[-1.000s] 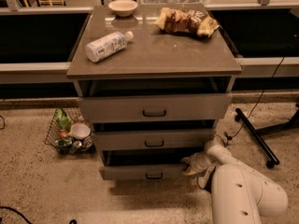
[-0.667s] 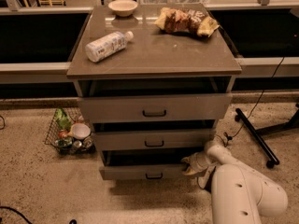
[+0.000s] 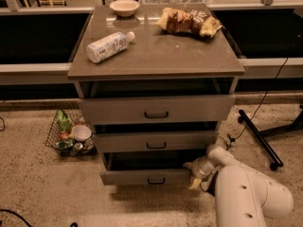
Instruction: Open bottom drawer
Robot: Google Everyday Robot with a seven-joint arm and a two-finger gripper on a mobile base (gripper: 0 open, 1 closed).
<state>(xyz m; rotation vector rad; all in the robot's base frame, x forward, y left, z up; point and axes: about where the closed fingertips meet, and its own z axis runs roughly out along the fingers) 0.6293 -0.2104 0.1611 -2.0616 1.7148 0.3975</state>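
Note:
The bottom drawer (image 3: pixel 142 176) is the lowest grey-brown front of the cabinet, with a small black bar handle (image 3: pixel 155 180) at its centre. It stands pulled out a little, with a dark gap above it. The middle drawer (image 3: pixel 156 141) and top drawer (image 3: pixel 156 109) also stand slightly out. My gripper (image 3: pixel 193 174) sits at the right end of the bottom drawer front, low near the floor, at the end of my white arm (image 3: pixel 246 195).
On the cabinet top lie a plastic bottle (image 3: pixel 108 46), a bowl (image 3: pixel 124 6) and a chip bag (image 3: pixel 188 21). A wire basket (image 3: pixel 68 134) with cans and a cup stands on the floor at the left. A black stand leg (image 3: pixel 258 138) lies at the right.

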